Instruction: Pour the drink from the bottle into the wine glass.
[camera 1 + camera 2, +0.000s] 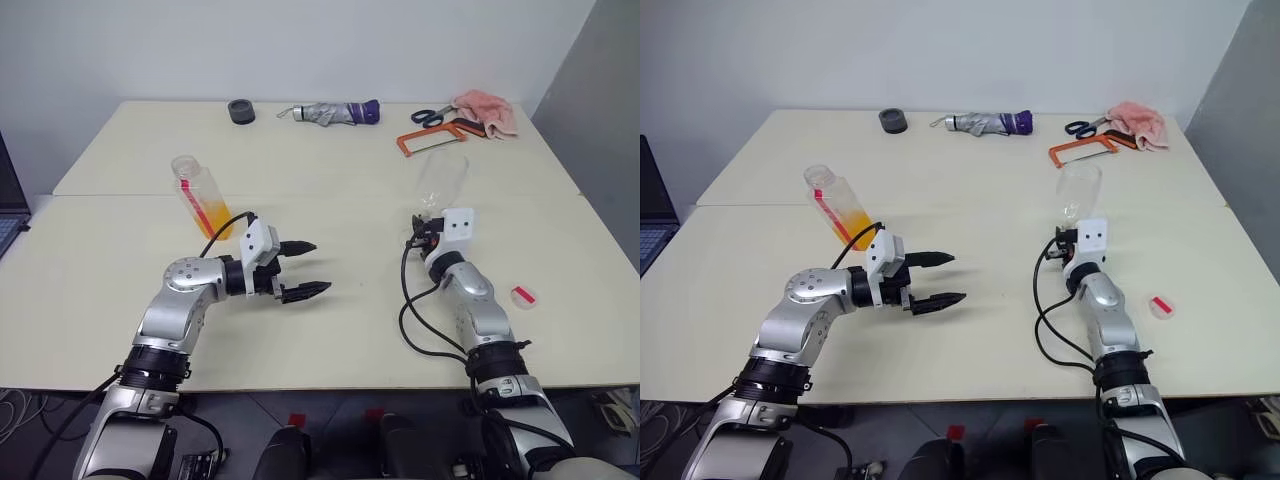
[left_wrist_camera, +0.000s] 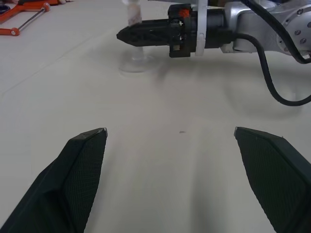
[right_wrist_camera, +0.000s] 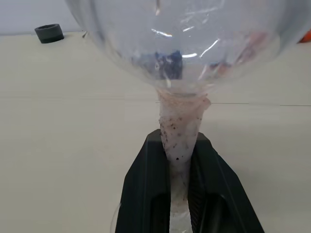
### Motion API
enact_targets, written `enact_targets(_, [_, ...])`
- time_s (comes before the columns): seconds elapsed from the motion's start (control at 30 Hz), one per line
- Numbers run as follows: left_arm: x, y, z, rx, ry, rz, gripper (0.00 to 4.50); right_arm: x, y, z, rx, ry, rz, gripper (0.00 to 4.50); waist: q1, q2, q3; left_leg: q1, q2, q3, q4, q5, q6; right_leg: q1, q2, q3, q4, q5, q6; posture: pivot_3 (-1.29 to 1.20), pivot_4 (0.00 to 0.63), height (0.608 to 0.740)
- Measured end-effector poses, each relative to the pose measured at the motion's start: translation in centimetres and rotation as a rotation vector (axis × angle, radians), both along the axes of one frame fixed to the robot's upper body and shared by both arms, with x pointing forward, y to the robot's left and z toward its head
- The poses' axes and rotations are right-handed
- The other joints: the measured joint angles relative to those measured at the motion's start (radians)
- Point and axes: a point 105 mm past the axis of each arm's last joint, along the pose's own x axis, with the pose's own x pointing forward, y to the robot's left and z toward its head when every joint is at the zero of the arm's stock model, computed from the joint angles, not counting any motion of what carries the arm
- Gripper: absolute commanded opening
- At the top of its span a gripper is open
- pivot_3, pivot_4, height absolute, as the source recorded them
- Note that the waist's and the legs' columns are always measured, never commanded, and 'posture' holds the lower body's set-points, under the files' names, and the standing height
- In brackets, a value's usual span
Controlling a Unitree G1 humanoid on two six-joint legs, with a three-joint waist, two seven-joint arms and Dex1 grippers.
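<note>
The bottle (image 1: 201,196) stands on the left part of the table with orange drink (image 1: 218,219) in its lower part. Just in front of it, my left gripper (image 1: 318,267) is open, points to the right and holds nothing. The clear wine glass (image 1: 440,184) is held just above the right part of the table. My right gripper (image 1: 425,230) is shut on its stem (image 3: 180,131), below the bowl (image 3: 184,39). In the left wrist view the glass's foot (image 2: 133,65) hangs a little above the table under the right gripper (image 2: 127,35).
A small red-and-white cap (image 1: 522,295) lies right of my right arm. Along the far edge lie a black tape roll (image 1: 241,111), a folded umbrella (image 1: 330,113), scissors (image 1: 432,116), an orange hacksaw (image 1: 432,138) and a pink cloth (image 1: 487,110). A laptop (image 1: 8,210) sits at far left.
</note>
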Motion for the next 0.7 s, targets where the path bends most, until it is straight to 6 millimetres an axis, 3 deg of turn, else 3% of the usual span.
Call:
enact_targets(0.17, [-0.1,0.2,-0.3,0.002,0.010,0.005,4.50,-0.8,0.0,-1.0,-0.063,-0.026,0.000,0.15,0.004,-0.002,-0.003,0.001,0.000,0.000,0.000,0.000,0.000,0.001,0.000,0.000,0.000,0.000,0.000,0.00,0.150,0.740])
enact_targets(0.4, [-0.3,1.2,-0.8,0.001,0.026,0.067,4.50,-1.0,0.9,-0.2,-0.095,-0.106,0.046,0.15,0.000,-0.002,-0.003,0.001,0.000,0.001,0.000,0.000,0.000,0.001,0.000,0.001,0.000,0.000,0.000,0.00,0.150,0.740])
enact_targets(0.57, [-0.2,3.9,-0.5,-0.007,0.023,0.197,4.50,-1.0,5.5,0.5,-0.117,-0.144,0.222,0.15,-0.019,-0.001,-0.002,0.001,0.002,0.000,-0.001,0.000,0.000,-0.001,0.002,0.000,0.000,0.000,0.000,0.00,0.150,0.740])
enact_targets(0.7, [-0.9,5.4,-0.4,-0.009,0.022,0.271,4.50,-0.7,10.9,1.7,-0.118,-0.164,0.396,0.15,-0.024,0.000,-0.001,0.001,0.004,0.001,-0.001,0.000,0.000,-0.001,0.002,0.001,0.000,0.000,0.000,0.00,0.150,0.740])
